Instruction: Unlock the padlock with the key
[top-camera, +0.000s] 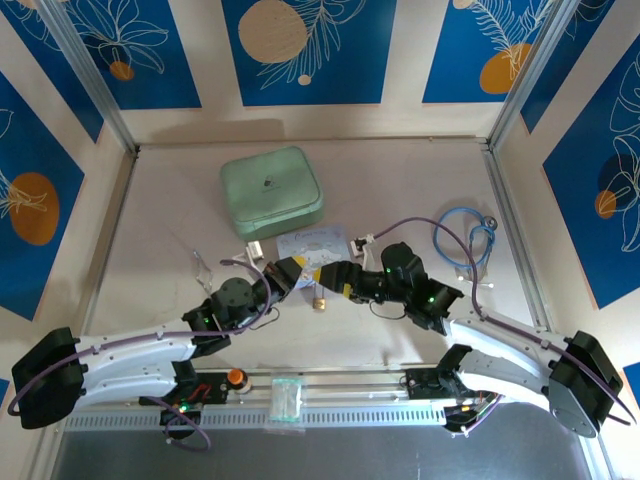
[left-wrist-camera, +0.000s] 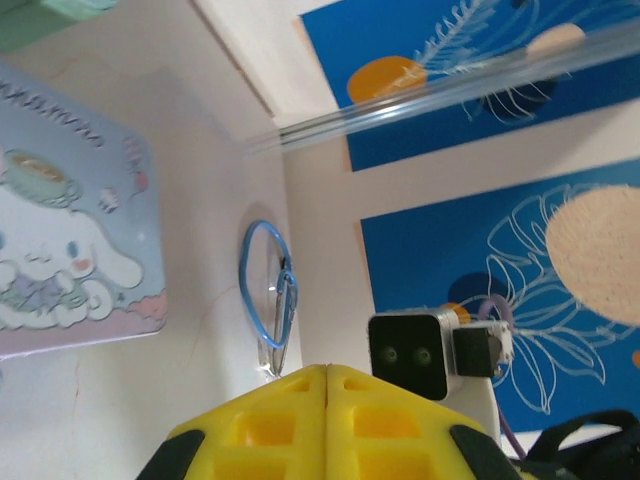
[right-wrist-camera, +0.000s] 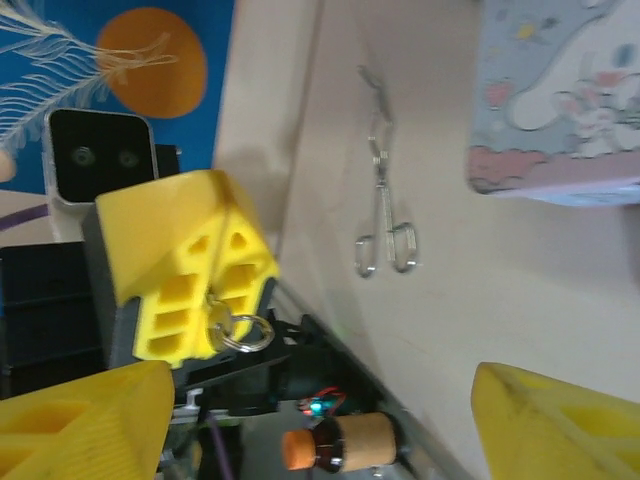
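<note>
The left tool (right-wrist-camera: 212, 300) is closed tight on the key (right-wrist-camera: 226, 324), and a small ring hangs below its yellow tips. The right tool (right-wrist-camera: 320, 410) faces it with the jaws wide apart and holds nothing. The padlock (top-camera: 320, 302) lies on the desk (top-camera: 180, 220), just beside the tips of both tools, on the side of the arm bases and apart from the key. The cartoon tin (top-camera: 315, 240) lies on the far side.

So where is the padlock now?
In the top view the padlock lies on the table, centre, just on the near side of the cartoon tin.
</note>
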